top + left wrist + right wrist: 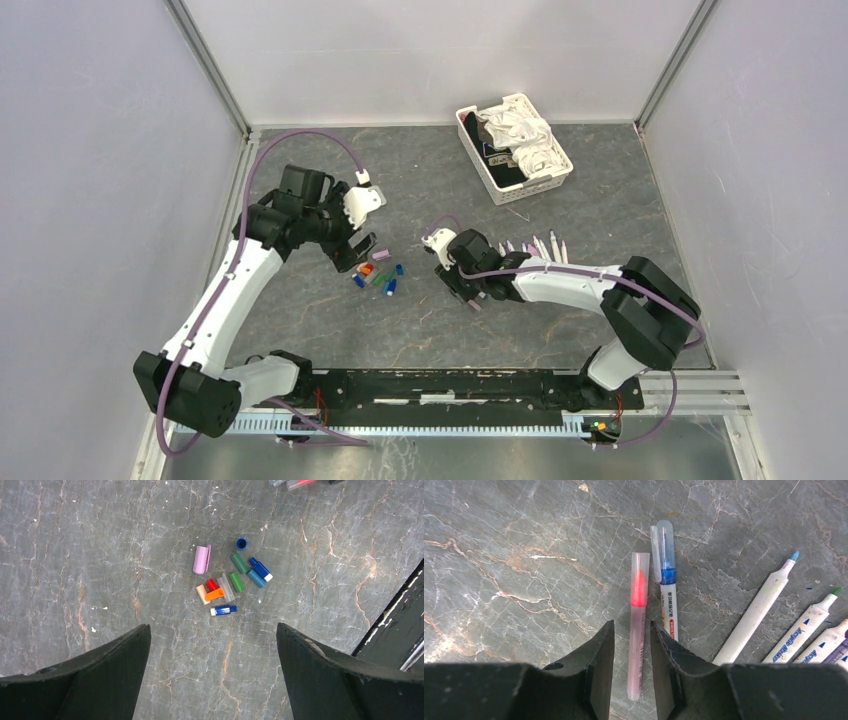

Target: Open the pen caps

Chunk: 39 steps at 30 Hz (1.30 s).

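Note:
Several loose pen caps [223, 610] in blue, green, orange, red and pink [202, 559] lie in a small heap on the grey table, seen in the top view [378, 275] too. My left gripper [214, 630] is open wide and empty, hovering above the table just short of the heap [355, 255]. My right gripper [632, 625] is low on the table, its jaws narrowly open on either side of a pink pen [639, 615] with a clear cap, small gaps showing on both sides. A blue pen [667, 580] with a clear cap lies right beside it.
Several uncapped white-barrelled pens [756, 615] lie in a row right of my right gripper [460, 285], also in the top view [535, 245]. A white basket [478, 160] of cloth stands at the back. Metal frame posts and walls bound the table.

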Each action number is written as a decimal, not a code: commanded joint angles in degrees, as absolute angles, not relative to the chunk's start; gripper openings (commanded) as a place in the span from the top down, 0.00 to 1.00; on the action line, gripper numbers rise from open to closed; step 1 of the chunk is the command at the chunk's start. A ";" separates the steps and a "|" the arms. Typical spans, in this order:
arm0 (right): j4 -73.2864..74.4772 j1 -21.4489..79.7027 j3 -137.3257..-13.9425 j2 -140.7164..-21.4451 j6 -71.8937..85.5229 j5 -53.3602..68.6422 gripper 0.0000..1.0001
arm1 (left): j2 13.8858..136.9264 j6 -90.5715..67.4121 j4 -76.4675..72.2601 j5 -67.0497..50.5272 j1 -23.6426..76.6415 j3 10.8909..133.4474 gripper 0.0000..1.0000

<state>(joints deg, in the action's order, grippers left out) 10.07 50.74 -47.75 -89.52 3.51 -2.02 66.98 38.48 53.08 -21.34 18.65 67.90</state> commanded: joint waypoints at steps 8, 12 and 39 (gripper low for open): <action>10.13 50.09 -47.62 -93.21 2.53 -2.23 0.64 | 64.73 40.04 53.56 -23.43 18.54 67.38 0.00; 10.89 50.05 -47.43 -93.59 2.70 -0.88 0.69 | 64.56 40.05 53.86 -23.95 18.50 67.36 0.00; 9.41 50.78 -54.06 -90.67 5.29 28.94 1.00 | 61.92 49.34 60.70 -35.79 18.54 61.28 0.00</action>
